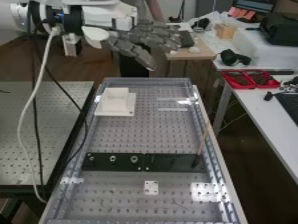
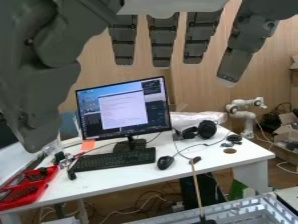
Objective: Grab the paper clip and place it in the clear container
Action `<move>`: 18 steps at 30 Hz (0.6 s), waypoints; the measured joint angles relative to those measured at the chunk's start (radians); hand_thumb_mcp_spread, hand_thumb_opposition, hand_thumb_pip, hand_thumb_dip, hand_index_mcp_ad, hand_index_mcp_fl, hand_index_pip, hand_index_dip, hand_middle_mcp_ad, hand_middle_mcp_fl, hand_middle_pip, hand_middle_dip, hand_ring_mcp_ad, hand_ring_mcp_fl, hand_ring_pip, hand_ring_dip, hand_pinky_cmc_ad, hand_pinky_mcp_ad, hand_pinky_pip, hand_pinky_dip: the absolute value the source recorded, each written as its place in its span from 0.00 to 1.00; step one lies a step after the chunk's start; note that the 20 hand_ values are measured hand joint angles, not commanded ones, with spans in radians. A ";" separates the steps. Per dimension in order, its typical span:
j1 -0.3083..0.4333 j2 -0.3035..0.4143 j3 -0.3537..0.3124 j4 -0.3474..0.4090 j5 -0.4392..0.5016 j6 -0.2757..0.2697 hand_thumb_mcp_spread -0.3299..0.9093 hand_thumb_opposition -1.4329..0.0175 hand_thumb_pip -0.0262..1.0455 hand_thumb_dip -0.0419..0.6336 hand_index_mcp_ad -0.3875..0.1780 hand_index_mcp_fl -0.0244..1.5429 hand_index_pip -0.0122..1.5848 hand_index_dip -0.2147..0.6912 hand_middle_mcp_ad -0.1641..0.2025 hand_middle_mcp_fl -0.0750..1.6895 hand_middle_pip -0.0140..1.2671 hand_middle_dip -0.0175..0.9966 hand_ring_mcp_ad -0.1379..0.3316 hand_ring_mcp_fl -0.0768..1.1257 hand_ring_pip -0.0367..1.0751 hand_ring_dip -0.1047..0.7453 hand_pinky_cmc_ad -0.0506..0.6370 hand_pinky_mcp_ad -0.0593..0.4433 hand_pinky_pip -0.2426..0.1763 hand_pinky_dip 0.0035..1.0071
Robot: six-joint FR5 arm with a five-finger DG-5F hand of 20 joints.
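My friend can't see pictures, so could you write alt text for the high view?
A dark grey robot hand with its fingers extended, on a white arm, is near the top; below, a perforated metal bench bears a white block, a dark strip with small metal rings and a thin stick.

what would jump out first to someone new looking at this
Probably the big dark grey robot hand, raised at the top of the high view with its fingers outstretched. Next, likely the pale stepped block at the far left of the perforated bench, and the dark strip lying across the bench's middle. In the wrist view, the lit monitor on the white desk stands out too.
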 joint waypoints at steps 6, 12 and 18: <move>-0.019 0.000 0.018 -0.016 -0.011 -0.019 0.47 0.50 0.43 0.26 0.47 0.05 0.09 0.36 0.65 0.06 0.11 0.22 0.59 0.06 0.14 0.21 0.62 0.70 0.28 0.66; -0.030 -0.003 0.026 -0.018 -0.018 -0.027 0.47 0.50 0.43 0.23 0.47 0.05 0.08 0.39 0.65 0.06 0.11 0.22 0.59 0.06 0.14 0.23 0.65 0.71 0.28 0.65; -0.043 -0.007 0.036 -0.019 -0.033 -0.030 0.47 0.50 0.43 0.24 0.47 0.05 0.08 0.40 0.65 0.06 0.11 0.22 0.59 0.06 0.14 0.23 0.65 0.70 0.29 0.65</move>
